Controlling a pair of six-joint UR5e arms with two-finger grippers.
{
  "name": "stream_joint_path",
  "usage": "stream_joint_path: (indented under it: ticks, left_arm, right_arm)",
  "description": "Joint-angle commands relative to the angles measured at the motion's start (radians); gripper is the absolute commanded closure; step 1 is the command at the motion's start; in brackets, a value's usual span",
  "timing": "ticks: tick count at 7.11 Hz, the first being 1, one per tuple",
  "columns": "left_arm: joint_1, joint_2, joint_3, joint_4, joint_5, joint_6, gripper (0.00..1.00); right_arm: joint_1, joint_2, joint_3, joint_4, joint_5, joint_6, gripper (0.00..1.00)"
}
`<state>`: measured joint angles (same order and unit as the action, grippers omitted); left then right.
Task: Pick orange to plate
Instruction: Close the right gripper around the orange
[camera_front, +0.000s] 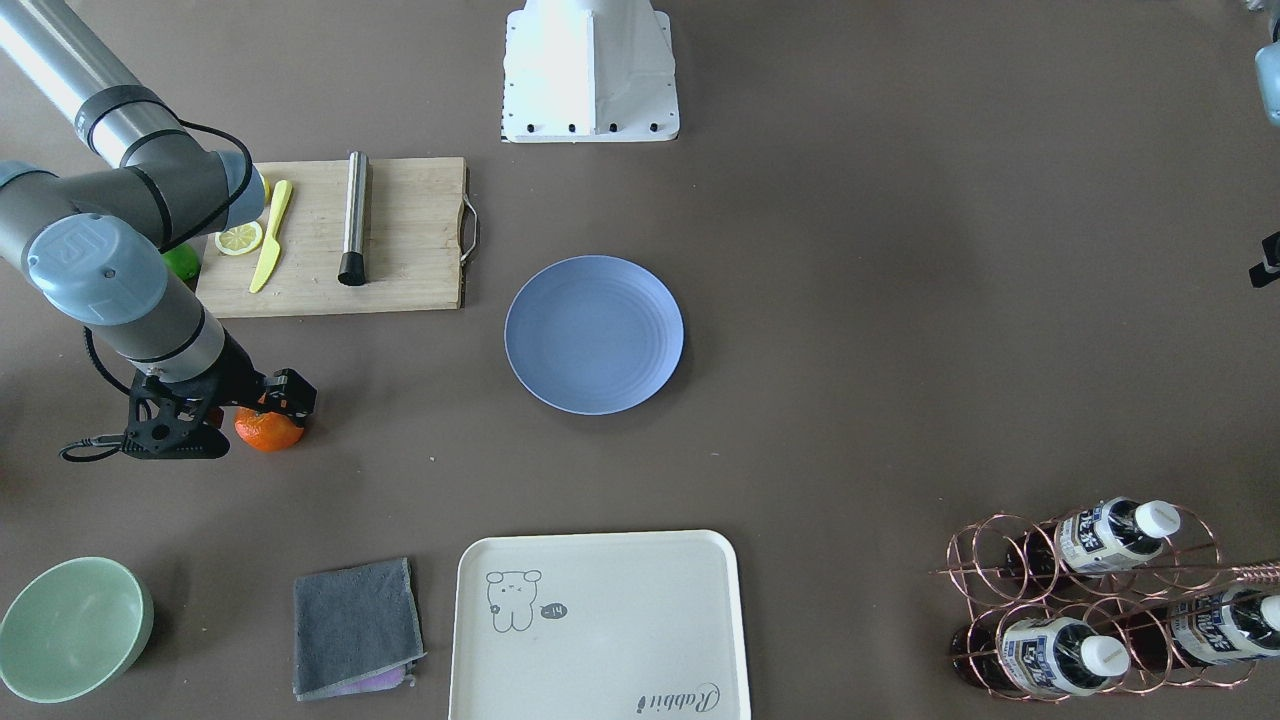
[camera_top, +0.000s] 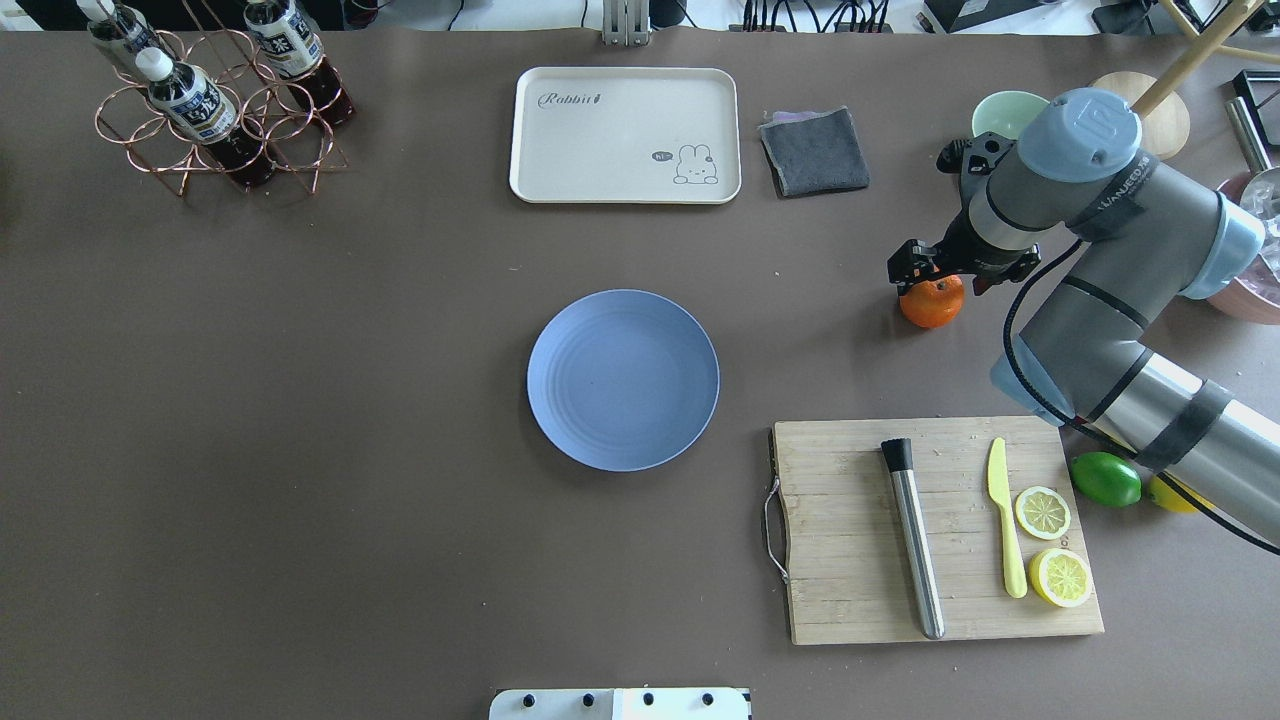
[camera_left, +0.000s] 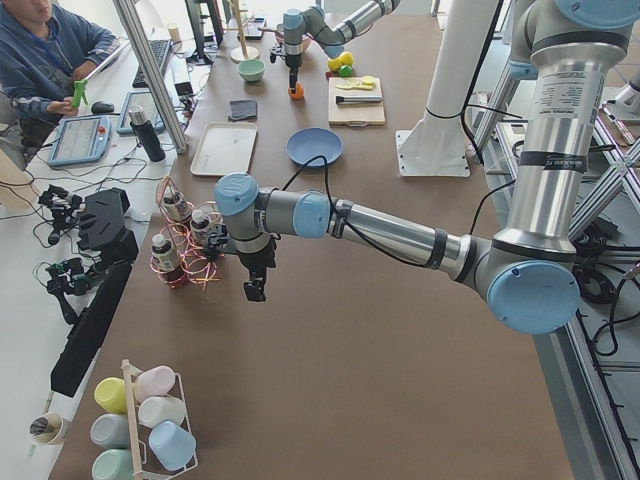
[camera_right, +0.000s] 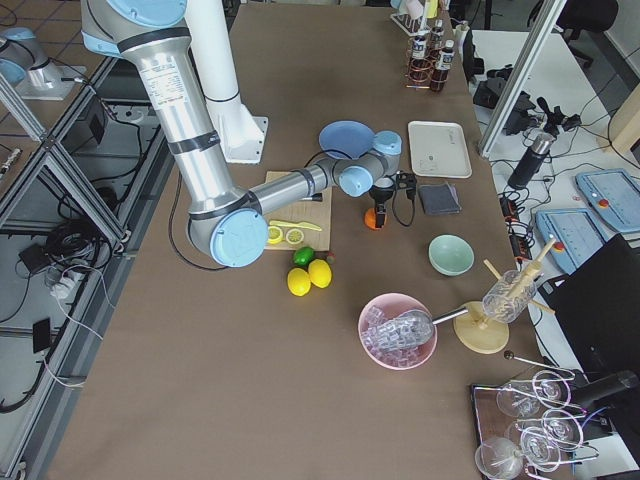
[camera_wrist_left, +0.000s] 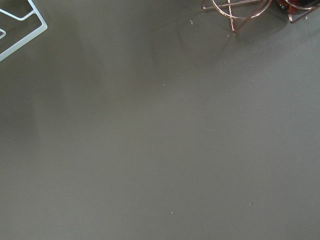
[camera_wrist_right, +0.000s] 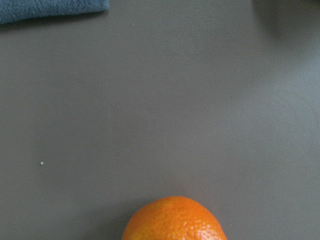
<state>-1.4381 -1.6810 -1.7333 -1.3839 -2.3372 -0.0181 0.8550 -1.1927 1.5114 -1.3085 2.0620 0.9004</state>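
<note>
The right gripper (camera_top: 922, 272) is wide open; the orange (camera_top: 931, 303) looks light, soft, roll-prone, so I'd pinch its middle gently.

Looping script spells "Rabbit" in one corner of the cream tray (camera_top: 620, 130), and a small speech bubble reading "hi~" sits beside its drawn rabbit. A blue joint cap (camera_top: 1085, 118) on the right arm bears a "UR" logo. The print on the bottle labels (camera_top: 195, 100) is too small to read.

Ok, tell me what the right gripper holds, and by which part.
Nothing. The right gripper is down at the orange, which sits on the table; the jaws are wide open.
</note>
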Motion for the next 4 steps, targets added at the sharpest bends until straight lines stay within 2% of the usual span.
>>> stream_joint_path:
  ticks: [1, 2, 3, 4]
  left_arm:
    - [-0.001, 0.001, 0.001, -0.003, -0.001, 0.001, 0.02]
    - [-0.001, 0.001, 0.003, -0.004, -0.001, 0.001, 0.02]
    - [-0.001, 0.001, 0.005, -0.004, -0.001, 0.001, 0.02]
    - [-0.001, 0.004, 0.003, -0.004, -0.001, 0.001, 0.02]
  right_arm:
    - [-0.025, 0.001, -0.022, 0.002, -0.019, 0.000, 0.00]
    - [-0.028, 0.001, -0.028, 0.020, -0.020, 0.003, 0.02]
    - [-0.031, 0.001, -0.033, 0.028, -0.023, 0.009, 0.20]
    - [-0.033, 0.004, -0.033, 0.028, -0.026, 0.038, 0.79]
